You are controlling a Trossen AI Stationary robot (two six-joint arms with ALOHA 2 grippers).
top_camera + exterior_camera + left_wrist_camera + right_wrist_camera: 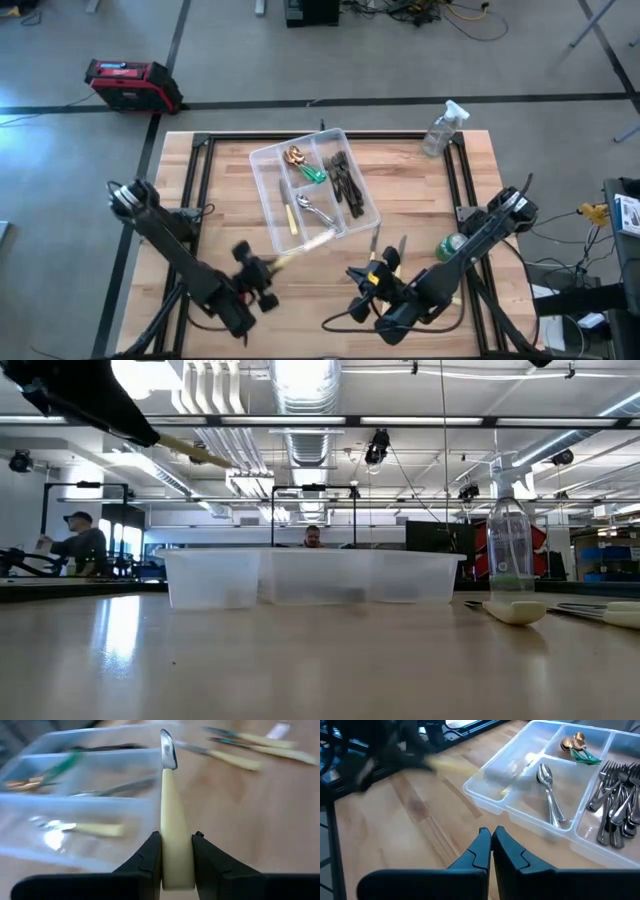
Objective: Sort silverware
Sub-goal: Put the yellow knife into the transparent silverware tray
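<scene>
One cream-yellow-handled knife sits clamped between the fingers of our left gripper, handle pinched and silver blade pointing toward the clear plastic divided tray at the middle of the pale wooden table. In the high view we hold this knife lifted just off the tray's near corner, not yet over any compartment. Our right gripper waits near the front edge of the table with its fingers pressed together on nothing. Already in the tray are the dark forks in one long compartment, two shiny silver spoons in the next, gold spoons with a green-handled piece at the far end, and another cream-handled knife in the section nearest us. A few more cream-handled knives lie loose on the wood beside the tray. We judge the main risk is in the placement: the grip is low on the handle (most of the knife's length overhangs), so the blade could catch the tray wall and push the light tray, or swivel in the fingers. Releasing early would drop it outside or into the spoon section. A clear spray bottle and a green can stand well clear.
</scene>
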